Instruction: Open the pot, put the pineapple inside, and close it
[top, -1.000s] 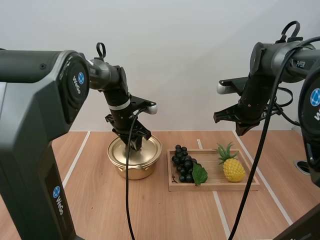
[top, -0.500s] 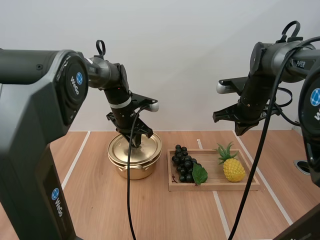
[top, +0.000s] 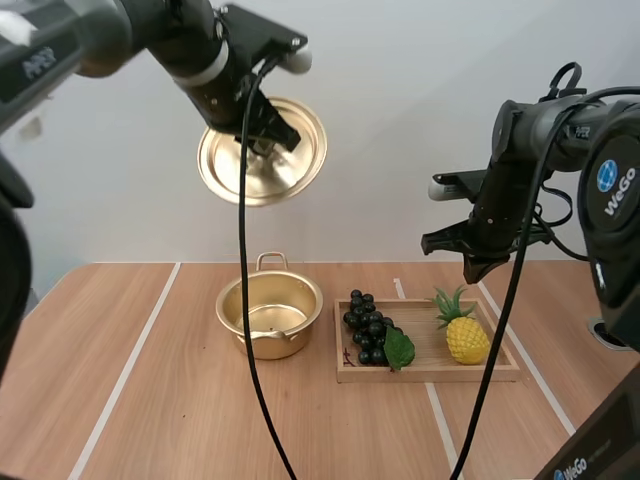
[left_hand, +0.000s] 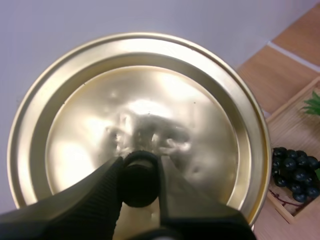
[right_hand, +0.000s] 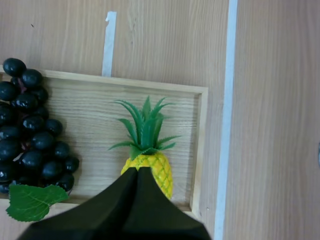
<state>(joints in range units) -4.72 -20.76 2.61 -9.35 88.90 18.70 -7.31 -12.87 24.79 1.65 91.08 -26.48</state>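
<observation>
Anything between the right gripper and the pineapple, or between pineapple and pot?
Nothing blocks the right gripper, which hangs above the pineapple with fingers together. The pot stands open; the left gripper holds the lid aloft. Only the grapes lie between pineapple and pot, low on the tray, so a lifted carry should clear them.

The wooden table (top: 180, 400) carries two things. An open golden pot (top: 270, 318) stands near its middle. At 3 o'clock from it, just beside, lies a wooden tray (top: 430, 374). Thin white lines (top: 125, 370) run across the tabletop.
</observation>
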